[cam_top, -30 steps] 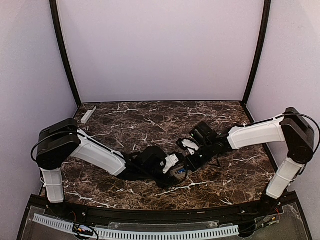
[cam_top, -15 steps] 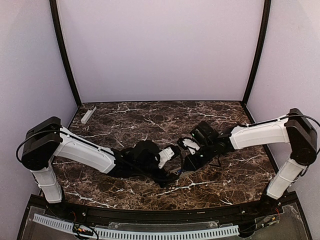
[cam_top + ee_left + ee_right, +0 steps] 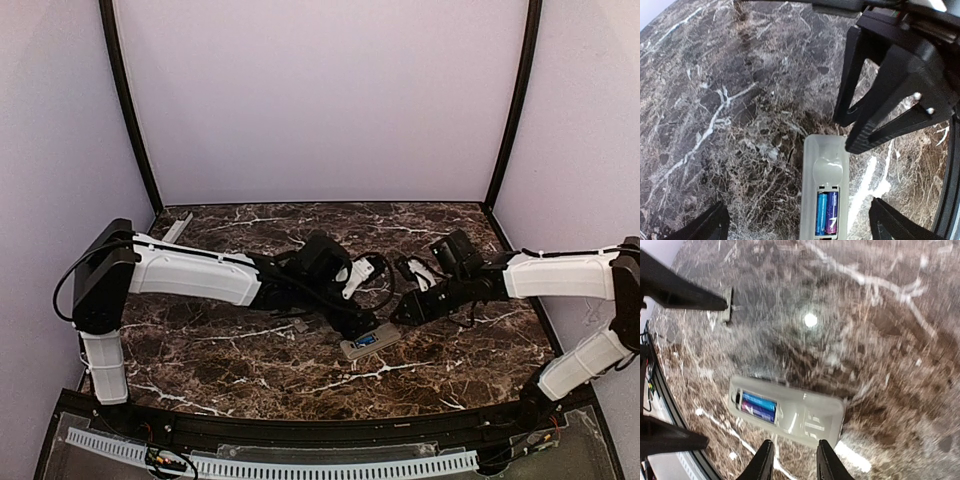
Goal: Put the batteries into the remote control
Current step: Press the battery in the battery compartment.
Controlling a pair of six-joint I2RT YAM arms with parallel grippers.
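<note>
Remote control [image 3: 365,343] lies back-up on the near-centre of the marble desk [image 3: 250,370], compartment uncovered, one blue and one purple battery side by side inside. Left claw [image 3: 798,210] hangs above it, spread wide and empty. Right claw [image 3: 795,450], just beside the remote's plain end, is narrowly parted, gripping nothing. Pale grey bar [image 3: 177,229] rests far left.

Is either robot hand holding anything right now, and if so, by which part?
Nothing is held. The left hand and right hand are both open, clear of the remote control, which lies on the table with batteries inside.
</note>
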